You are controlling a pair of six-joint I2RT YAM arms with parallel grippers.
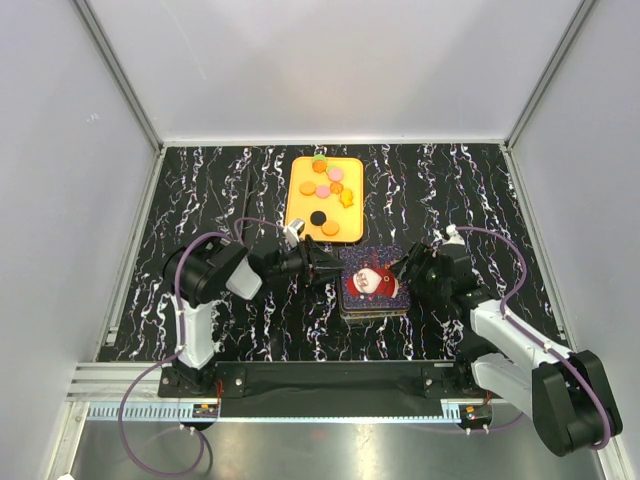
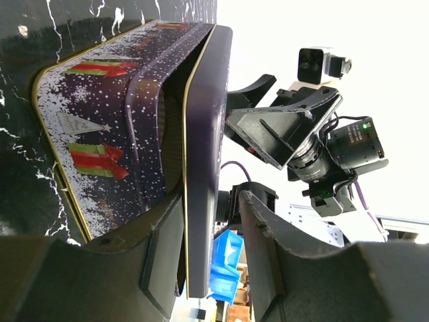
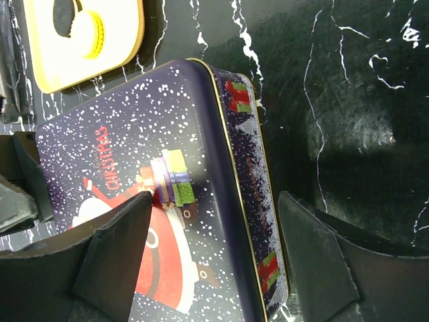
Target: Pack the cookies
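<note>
The cookies [image 1: 322, 190] are small orange, pink, black and yellow discs on a yellow tray [image 1: 298, 212] at the back centre. A dark blue Christmas tin [image 1: 372, 285] with a Santa lid lies in front of the tray. My left gripper [image 1: 335, 272] is at the tin's left edge. In the left wrist view its jaws [image 2: 211, 201] straddle the lid's rim [image 2: 201, 134], which stands slightly off the tin's base [image 2: 100, 121], with a gap to one finger. My right gripper [image 1: 403, 270] is open and straddles the tin's right edge [image 3: 214, 198], one finger over the lid [image 3: 120, 174].
The tray's corner [image 3: 127, 40] with a black cookie [image 3: 64, 17] and a yellow one [image 3: 95, 33] shows in the right wrist view. Grey walls enclose the black marbled table [image 1: 200, 190]. A thin dark rod [image 1: 246, 195] lies left of the tray.
</note>
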